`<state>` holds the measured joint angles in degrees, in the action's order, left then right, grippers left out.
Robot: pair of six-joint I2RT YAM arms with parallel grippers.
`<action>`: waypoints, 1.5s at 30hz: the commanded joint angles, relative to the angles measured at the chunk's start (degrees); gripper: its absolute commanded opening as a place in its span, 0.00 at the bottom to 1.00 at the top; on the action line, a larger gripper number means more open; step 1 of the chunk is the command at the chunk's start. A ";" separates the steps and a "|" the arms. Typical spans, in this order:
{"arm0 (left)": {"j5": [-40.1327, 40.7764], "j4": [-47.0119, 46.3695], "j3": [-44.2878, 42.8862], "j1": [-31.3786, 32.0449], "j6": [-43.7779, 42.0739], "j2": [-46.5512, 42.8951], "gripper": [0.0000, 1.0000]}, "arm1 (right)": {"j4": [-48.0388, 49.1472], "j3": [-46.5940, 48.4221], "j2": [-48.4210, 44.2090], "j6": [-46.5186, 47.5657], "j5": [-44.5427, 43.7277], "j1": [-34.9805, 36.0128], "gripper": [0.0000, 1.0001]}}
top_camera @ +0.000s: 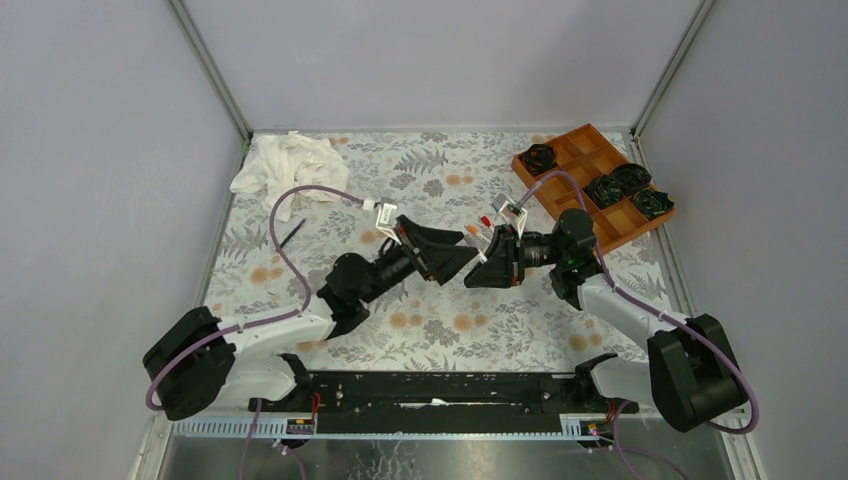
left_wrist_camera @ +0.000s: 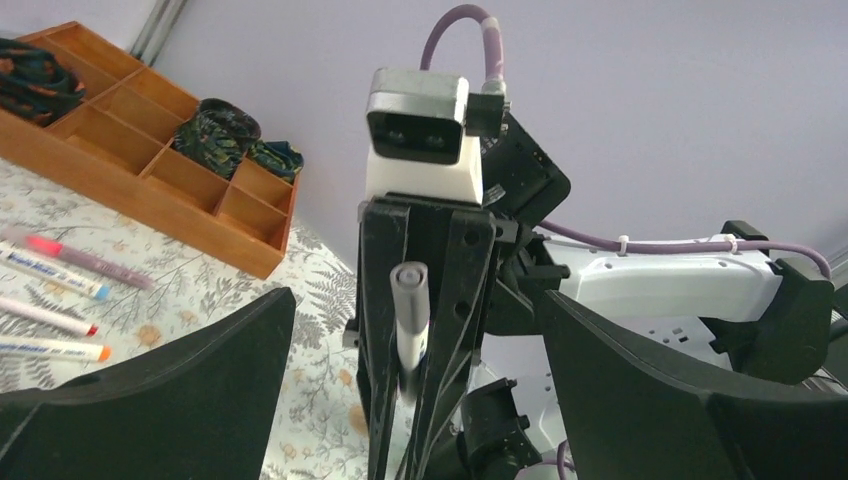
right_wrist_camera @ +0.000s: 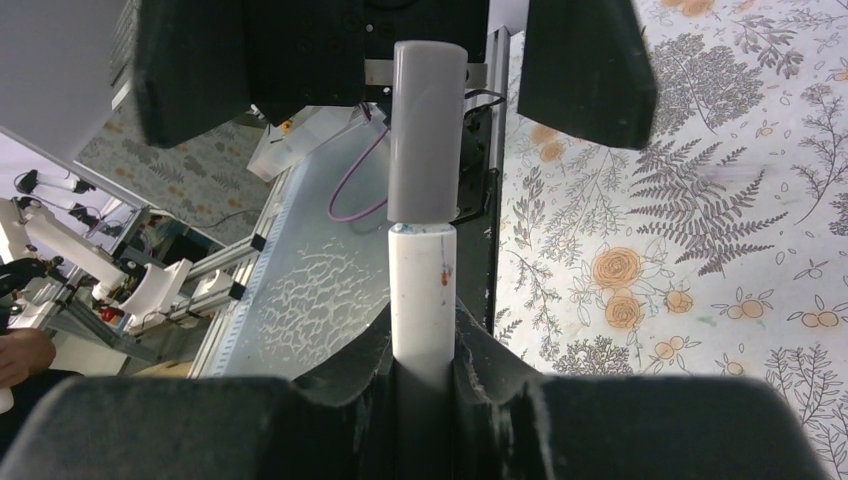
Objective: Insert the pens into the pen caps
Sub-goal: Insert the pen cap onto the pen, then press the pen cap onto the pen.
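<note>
Grey cap [right_wrist_camera: 428, 130] on pen [right_wrist_camera: 422, 290] | right gripper [right_wrist_camera: 425, 355] clamped on pen | left gripper [right_wrist_camera: 392, 120] at 12 o'clock, jaws wide apart, flanking cap, not touching.

The cloth [top_camera: 440, 330] is pale grey with grey leaves and orange flowers. The tray [top_camera: 580, 150] is orange-brown wood. The rosettes [top_camera: 604, 190] in it are black with a bit of green. The rag [top_camera: 285, 165] is white. The cables [top_camera: 320, 189] are purple. The arms [top_camera: 270, 340] are white and black. The left gripper [top_camera: 462, 258] and right gripper [right_wrist_camera: 422, 370] are black. The held pen [right_wrist_camera: 422, 290] is white with a grey cap [right_wrist_camera: 427, 130]. The loose pens [left_wrist_camera: 50, 270] are white, tipped blue, red and orange. The purple pen [left_wrist_camera: 100, 265] has a pink-red end.
</note>
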<state>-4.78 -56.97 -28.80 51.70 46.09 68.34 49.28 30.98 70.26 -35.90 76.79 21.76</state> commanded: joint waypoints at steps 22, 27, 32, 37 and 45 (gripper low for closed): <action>-7.51 -11.12 -7.99 -1.04 5.00 11.32 0.00 | 0.40 1.53 -1.88 0.74 2.34 0.30 0.00; -13.81 -12.67 -6.37 -1.00 5.99 13.32 0.00 | -0.06 2.51 -1.88 -0.70 2.73 0.30 0.00; -13.47 4.05 -7.18 -1.02 5.63 10.87 0.00 | -18.48 6.27 -3.01 10.12 -0.30 0.13 0.00; -6.48 25.50 -11.58 0.99 3.84 6.29 0.00 | -45.37 14.20 -3.16 34.84 -7.85 0.13 0.00; -3.09 22.05 -10.96 5.40 9.13 8.98 0.00 | -43.22 13.84 -2.69 34.03 -10.63 0.13 0.00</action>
<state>-3.42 -40.25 -41.43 52.16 52.01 74.63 4.60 41.71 67.88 -5.19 72.49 21.74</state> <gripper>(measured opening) 0.095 0.216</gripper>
